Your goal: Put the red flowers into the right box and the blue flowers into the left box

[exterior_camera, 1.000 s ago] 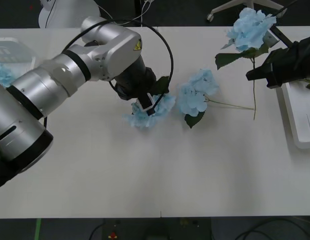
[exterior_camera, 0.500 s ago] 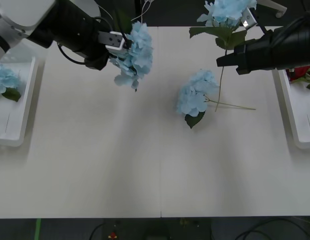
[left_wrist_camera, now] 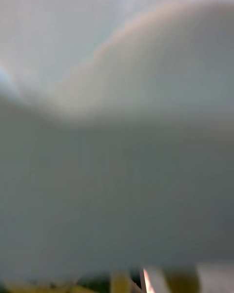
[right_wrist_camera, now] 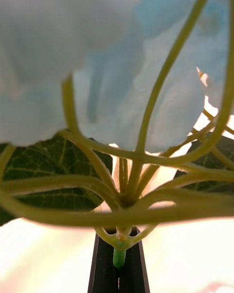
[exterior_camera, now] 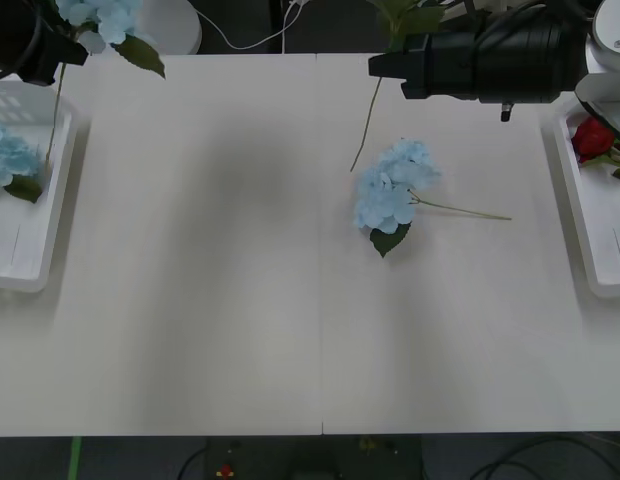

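Right gripper: in the right wrist view, two black fingers clenched on the green stem base of a blue flower; pale petals, branching stems and a dark leaf spread close in front of the lens.
Right arm: front view shows it black, reaching in over the table's far edge, the held flower's thin stem hanging below its tip.
Left gripper: at the far left corner in the front view, holding up another blue flower above the left box; its fingers are clenched. The left wrist view is a pale blur.
Left box: one blue flower lies inside.
Table: a blue flower lies mid-table, stem pointing right.
Right box: a red flower rests at its far end.
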